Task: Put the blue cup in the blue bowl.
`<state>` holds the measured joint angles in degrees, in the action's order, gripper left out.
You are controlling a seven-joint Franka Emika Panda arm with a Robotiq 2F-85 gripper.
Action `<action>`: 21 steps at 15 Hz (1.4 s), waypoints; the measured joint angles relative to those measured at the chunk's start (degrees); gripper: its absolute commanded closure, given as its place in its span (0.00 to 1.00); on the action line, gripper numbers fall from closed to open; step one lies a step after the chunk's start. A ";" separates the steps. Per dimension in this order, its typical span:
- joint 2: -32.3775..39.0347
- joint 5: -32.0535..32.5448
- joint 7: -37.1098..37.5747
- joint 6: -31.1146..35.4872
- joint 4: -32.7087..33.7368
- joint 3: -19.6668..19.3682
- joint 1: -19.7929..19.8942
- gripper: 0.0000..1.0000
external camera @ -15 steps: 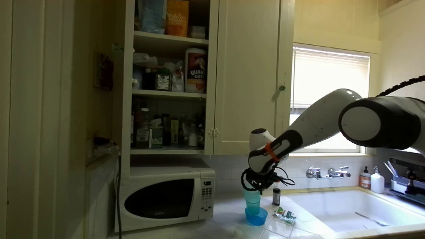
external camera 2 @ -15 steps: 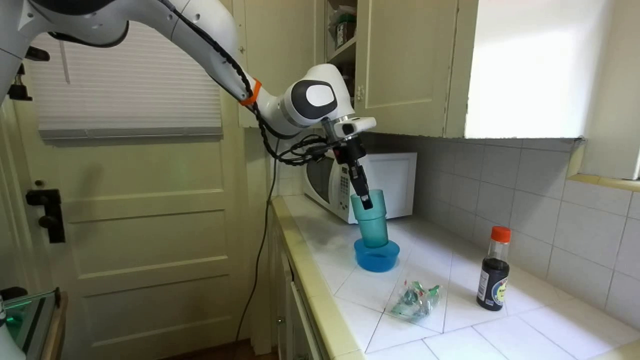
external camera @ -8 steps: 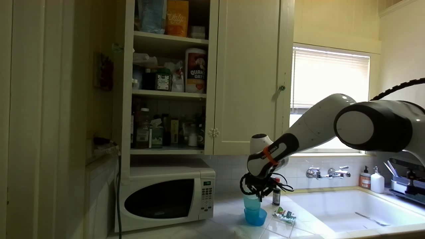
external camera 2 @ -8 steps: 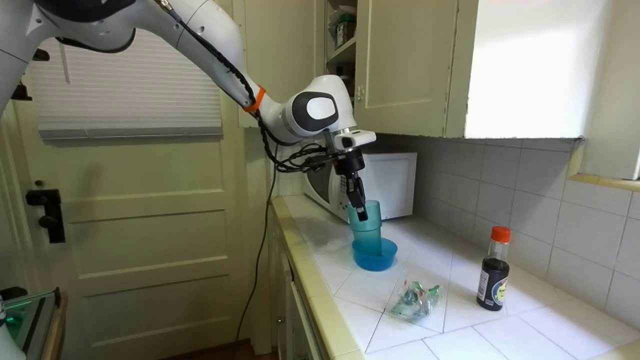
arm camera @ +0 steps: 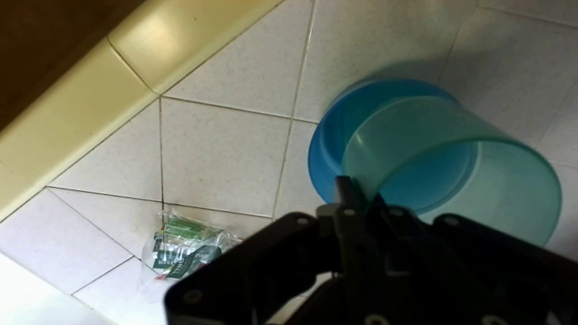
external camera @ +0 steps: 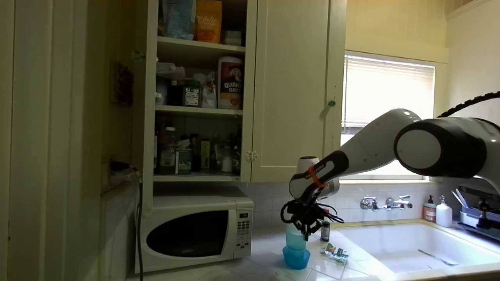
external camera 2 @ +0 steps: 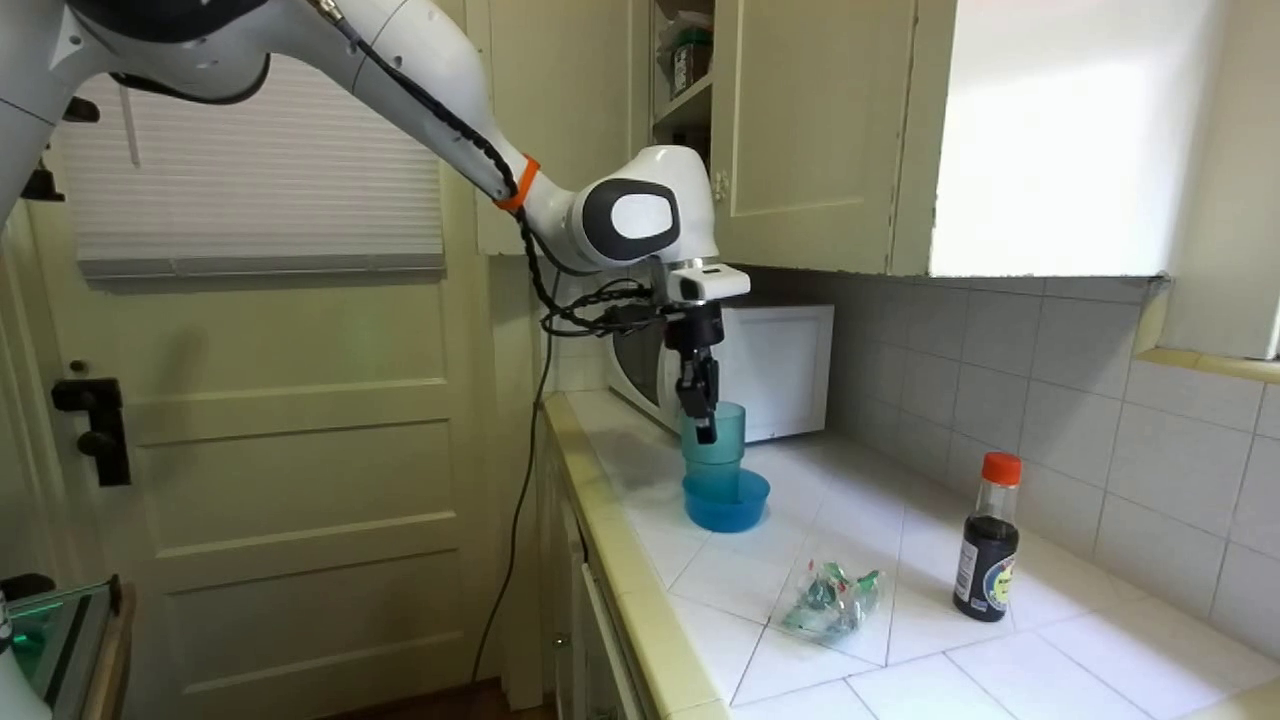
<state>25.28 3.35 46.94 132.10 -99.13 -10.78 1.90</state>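
In an exterior view, a pale yellow door (external camera 2: 300, 480) with flat panels is standing at the left. Smooth yellow trim (external camera 2: 640, 605) is edging the white tile counter (external camera 2: 645, 490), and a boxy white microwave (external camera 2: 785, 370) is sitting on it. Next, in the wrist view, your black gripper (arm camera: 361, 193) is pinching the thin wall of the blue cup (arm camera: 406, 131) near its rim, one finger (arm camera: 345, 189) on each side. The cup is looking like plain, see-through plastic, round, with a line running around it. You are holding it about upright, its low end poking down inside the round, shiny blue bowl (external camera 2: 727, 515); you aren't seeing clearly if it is touching bottom. Farther right, a crinkly clear bag (external camera 2: 833, 600) with green bits is lying on the counter. Last, a see-through bottle (external camera 2: 987, 560) is holding something dark and wearing a red cap (external camera 2: 1002, 468).
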 measured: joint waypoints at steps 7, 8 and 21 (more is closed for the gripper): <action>-1.39 -2.63 0.16 -4.54 0.81 -0.14 0.84 0.26; -1.75 -2.63 0.18 -4.61 0.90 -0.19 0.84 0.18; -17.43 2.48 -14.72 -15.14 -3.44 5.21 -1.73 0.00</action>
<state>7.85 5.83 32.22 116.96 -102.57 -5.57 0.17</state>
